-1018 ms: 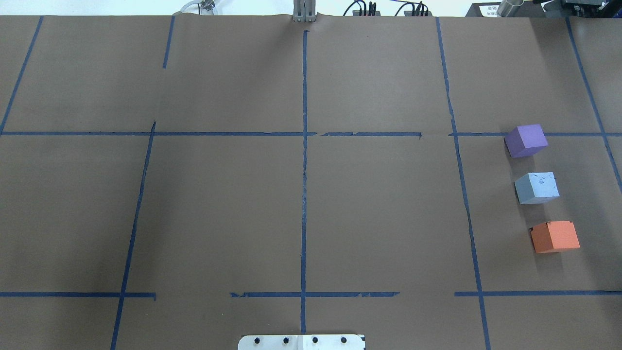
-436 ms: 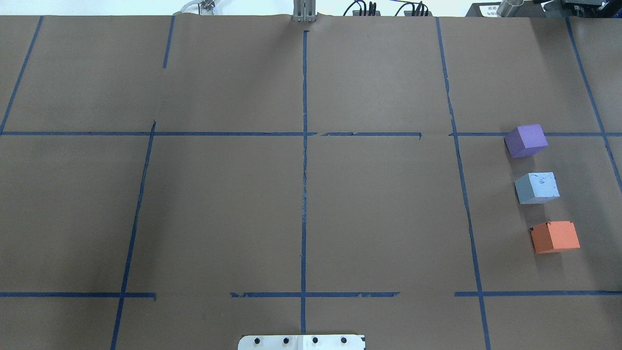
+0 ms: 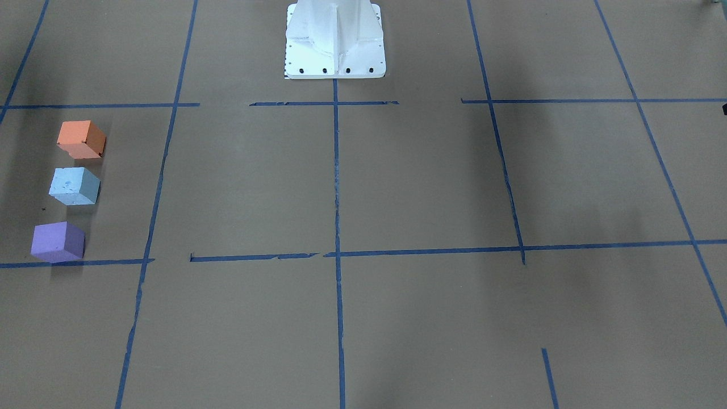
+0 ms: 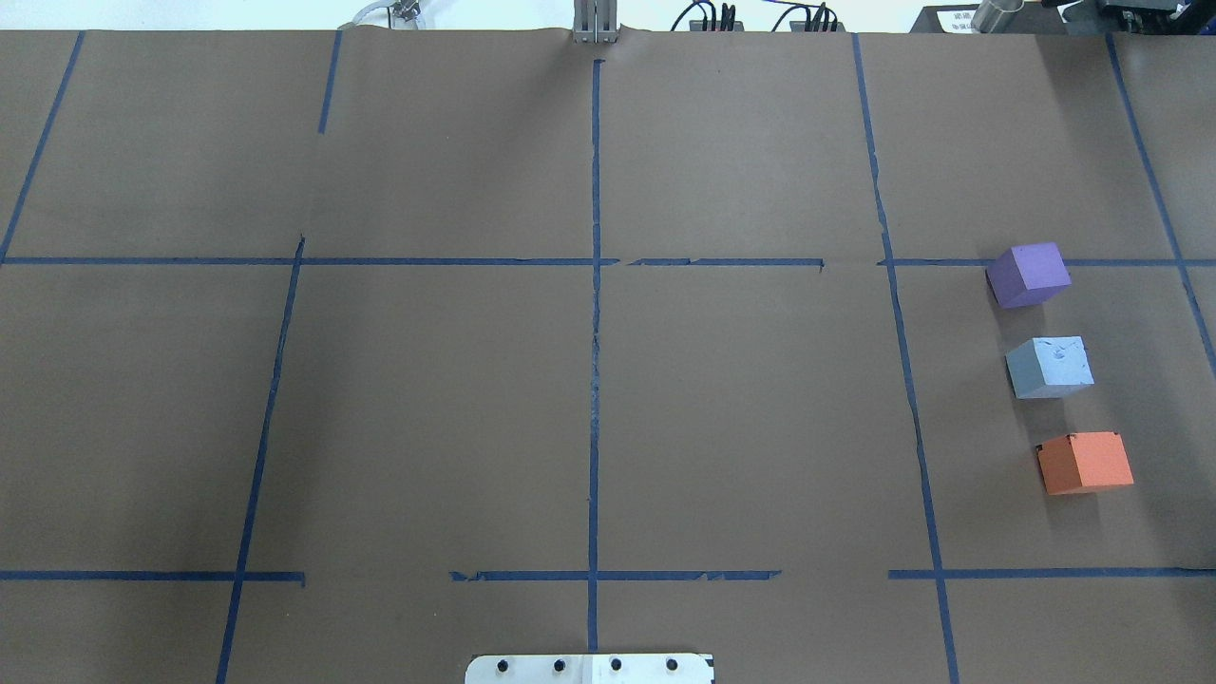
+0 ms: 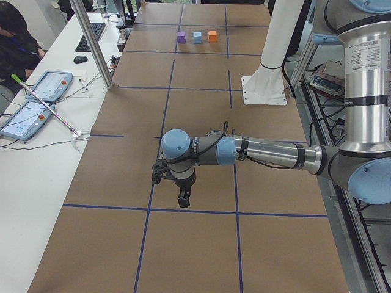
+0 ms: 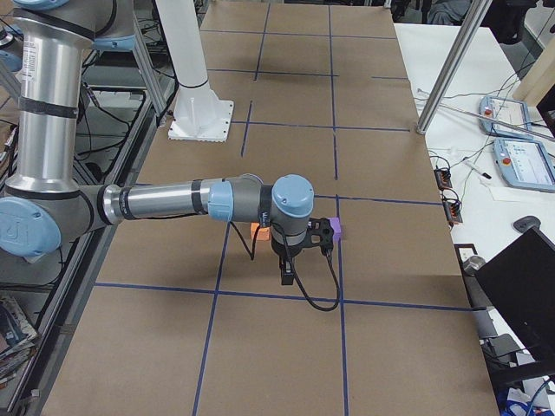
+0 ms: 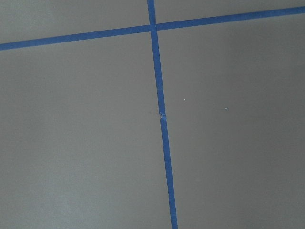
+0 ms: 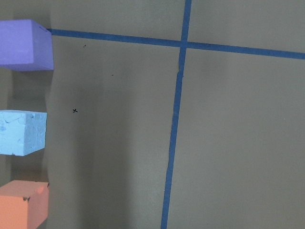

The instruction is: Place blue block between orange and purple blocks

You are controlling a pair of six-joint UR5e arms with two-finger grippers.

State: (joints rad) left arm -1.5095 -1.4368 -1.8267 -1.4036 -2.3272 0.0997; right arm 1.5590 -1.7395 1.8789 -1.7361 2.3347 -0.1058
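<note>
Now over the brown bench [image 4: 475,380] hang the left tool [image 5: 183,200] and right tool [image 6: 285,277], whose opening we cannot tell. The blue block [image 4: 1050,367] sits between purple block [image 4: 1029,275] and orange block [image 4: 1085,463], touching neither; we judge it light, dentable foam, best pinched across opposite flat sides.

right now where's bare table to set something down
Both middle cells flanking the centre tape line are bare, as is the table on the robot's left. Crowded only at its right: purple block, blue block, orange block in a close column.
</note>
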